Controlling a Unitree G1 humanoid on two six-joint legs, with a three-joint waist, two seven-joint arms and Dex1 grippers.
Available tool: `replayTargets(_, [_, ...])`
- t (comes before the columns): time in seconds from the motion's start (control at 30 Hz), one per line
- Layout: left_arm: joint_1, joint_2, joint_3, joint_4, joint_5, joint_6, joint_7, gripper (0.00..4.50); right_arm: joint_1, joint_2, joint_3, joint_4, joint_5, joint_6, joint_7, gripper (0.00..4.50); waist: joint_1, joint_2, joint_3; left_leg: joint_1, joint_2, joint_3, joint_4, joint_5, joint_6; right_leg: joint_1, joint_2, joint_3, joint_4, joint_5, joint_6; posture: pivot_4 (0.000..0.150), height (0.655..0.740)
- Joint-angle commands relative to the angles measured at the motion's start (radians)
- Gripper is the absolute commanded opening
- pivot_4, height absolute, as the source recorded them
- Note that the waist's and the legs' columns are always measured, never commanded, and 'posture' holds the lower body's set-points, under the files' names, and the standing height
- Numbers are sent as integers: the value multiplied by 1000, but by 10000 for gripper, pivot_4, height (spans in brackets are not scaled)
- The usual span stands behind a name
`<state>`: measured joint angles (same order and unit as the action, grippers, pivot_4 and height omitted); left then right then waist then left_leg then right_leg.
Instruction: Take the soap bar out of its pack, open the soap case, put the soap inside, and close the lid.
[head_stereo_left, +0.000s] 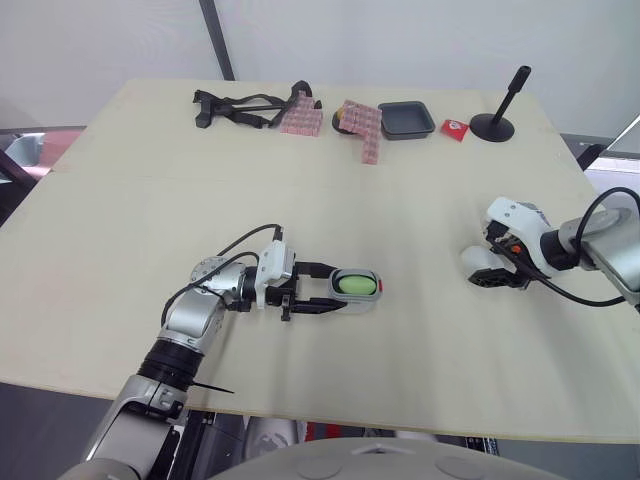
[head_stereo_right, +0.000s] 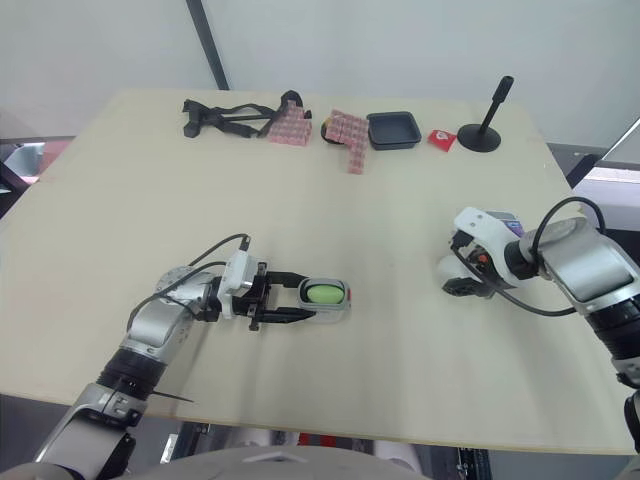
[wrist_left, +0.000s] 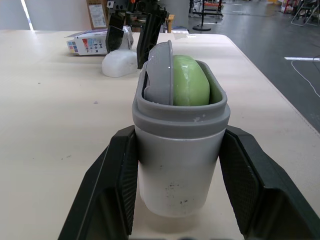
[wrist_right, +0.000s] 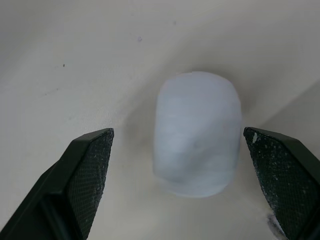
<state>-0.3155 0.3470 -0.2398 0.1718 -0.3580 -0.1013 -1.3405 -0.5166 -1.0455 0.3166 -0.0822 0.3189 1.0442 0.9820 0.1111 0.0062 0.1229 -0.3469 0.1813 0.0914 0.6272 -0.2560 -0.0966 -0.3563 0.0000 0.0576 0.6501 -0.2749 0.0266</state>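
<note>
Left wrist view reveals grey inner tray (wrist_left: 159, 75) beside rounded green soap (wrist_left: 192, 82). Left gripper (wrist_left: 178, 134) pinches matte case (wrist_left: 175, 175). Right gripper (wrist_right: 177, 132) is spread over smooth white lid (wrist_right: 197, 150).

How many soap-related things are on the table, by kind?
Green oval soap bar: 1
White plastic soap case with grey rim: 1
Pale rounded plastic lid: 1
Printed cardboard soap pack: 1
Total: 4

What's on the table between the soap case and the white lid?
Nothing; the table is bare between the soap case and the lid, per both eye views.
</note>
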Motion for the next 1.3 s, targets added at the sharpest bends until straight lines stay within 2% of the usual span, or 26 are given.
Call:
replayTargets(0.03, [2, 3, -2, -20, 10, -5, 11, 18801, -2, -3, -22, 2, -21, -6, -3, 36781, 0, 0, 0, 0, 0, 0, 0, 0, 0, 0, 0, 0, 0, 0, 0, 1500, 7400])
replayTargets(0.07, [3, 4, -3, -20, 10, -5, 12, 18801, -2, -2, -22, 3, -21, -6, -3, 32057, 0, 0, 0, 0, 0, 0, 0, 0, 0, 0, 0, 0, 0, 0, 0, 1500, 7400])
replayTargets(0.2, [7, 5, -7, -22, 12, -5, 16, 18801, -1, -1, -21, 11, -28, -16, -1, 19973, 1, 0, 0, 0, 0, 0, 0, 0, 0, 0, 0, 0, 0, 0, 0, 1500, 7400])
replayTargets(0.23, [6, 5, -7, -21, 11, -5, 16, 18801, -1, -2, -20, 13, -31, -18, 1, 19319, 2, 0, 0, 0, 0, 0, 0, 0, 0, 0, 0, 0, 0, 0, 0, 1500, 7400])
replayTargets(0.47, [6, 5, -11, -19, 11, -5, 17, 18801, -5, -5, -22, 2, -43, -65, 24, 19320, 1, 0, 0, 0, 0, 0, 0, 0, 0, 0, 0, 0, 0, 0, 0, 1500, 7400])
replayTargets(0.7, [-6, 0, -9, -4, 11, -8, 17, 18801, -89, -46, -29, -121, -22, -153, 169, 19320, 0, 0, 0, 0, 0, 0, 0, 0, 0, 0, 0, 0, 0, 0, 0, 1500, 7400])
replayTargets(1.0, [-32, -25, -8, 21, 10, -9, 20, 18801, -290, -12, 22, -312, 57, -100, 326, 19320, 3, 0, 0, 0, 0, 0, 0, 0, 0, -1, 0, 0, 1, 0, 0, 1500, 7400])
replayTargets(1.3, [-41, -49, -10, 36, 18, -33, 29, 18801, -423, 63, 138, -408, 59, -10, 338, 19320, 1, 0, 0, -1, 0, 0, 0, 0, 0, -2, 0, 1, 2, 0, 0, 1500, 7400])
